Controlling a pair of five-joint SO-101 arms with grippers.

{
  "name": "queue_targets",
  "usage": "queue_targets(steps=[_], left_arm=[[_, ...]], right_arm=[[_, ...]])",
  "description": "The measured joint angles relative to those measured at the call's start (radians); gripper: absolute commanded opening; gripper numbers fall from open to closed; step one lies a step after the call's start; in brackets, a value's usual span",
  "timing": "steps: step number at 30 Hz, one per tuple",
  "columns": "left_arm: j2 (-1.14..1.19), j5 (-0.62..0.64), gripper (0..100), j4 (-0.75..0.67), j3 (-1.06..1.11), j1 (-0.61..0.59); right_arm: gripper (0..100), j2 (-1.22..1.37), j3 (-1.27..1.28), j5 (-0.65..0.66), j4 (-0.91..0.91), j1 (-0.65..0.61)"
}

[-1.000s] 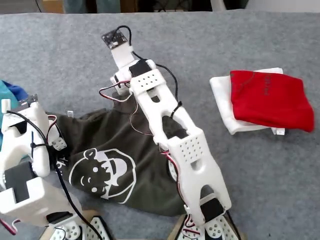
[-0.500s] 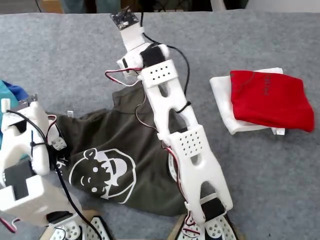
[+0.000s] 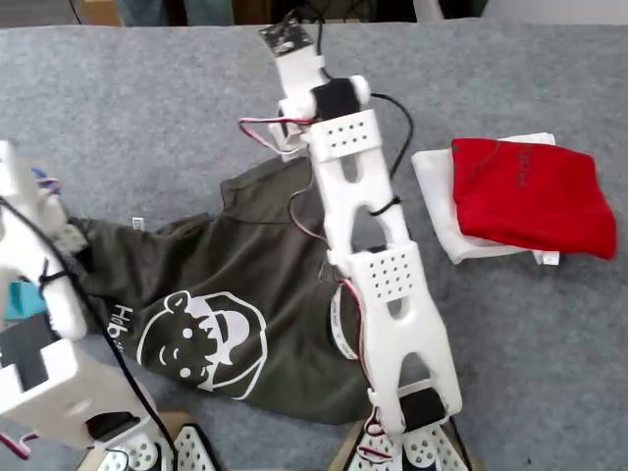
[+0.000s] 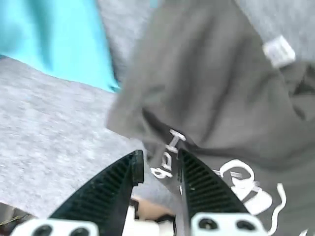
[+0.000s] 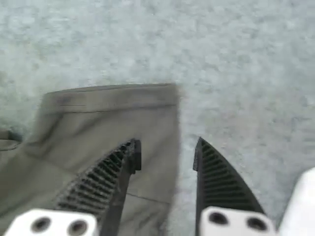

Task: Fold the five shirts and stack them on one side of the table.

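Note:
A dark olive shirt (image 3: 226, 265) with a white cartoon print lies spread near the table's front, between the two arms. My left gripper (image 3: 67, 240) is at its left edge, part open above the fabric (image 4: 211, 98) by the white lettering; in the left wrist view the gripper (image 4: 158, 162) has nothing between its fingers. My right gripper (image 3: 283, 142) stands open over the far sleeve end (image 5: 98, 118). In the right wrist view, one finger (image 5: 125, 160) of the gripper (image 5: 165, 150) is above the sleeve and the other is above bare table.
A folded red shirt (image 3: 530, 191) rests on a folded white shirt (image 3: 437, 196) at the table's right side. A teal shirt (image 4: 54, 39) lies at the left edge beside the left arm (image 3: 22, 299). The grey tabletop (image 3: 147, 108) stretches behind.
The right arm has swung farther back and to the right, and its gripper has opened. The left arm has shifted left and risen empty above the shirt's edge.

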Motion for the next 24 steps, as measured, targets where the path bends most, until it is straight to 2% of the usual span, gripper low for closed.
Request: queue_targets(steps=[5,12,20,24], left_arm=[[0.0,0.0,14,0.006,-0.057,-0.092],[0.0,0.0,14,0.006,-0.043,-0.123],[0.002,0.0,14,0.006,-0.035,-0.123],[0.002,0.0,14,0.006,-0.035,-0.123]], right_arm=[[20.1,0.006,0.0,0.0,-0.104,0.057],[20.5,0.137,0.0,-0.002,-0.247,0.061],[20.5,0.236,-0.068,0.0,-0.219,0.046],[20.5,0.238,-0.117,0.061,-0.18,0.038]])
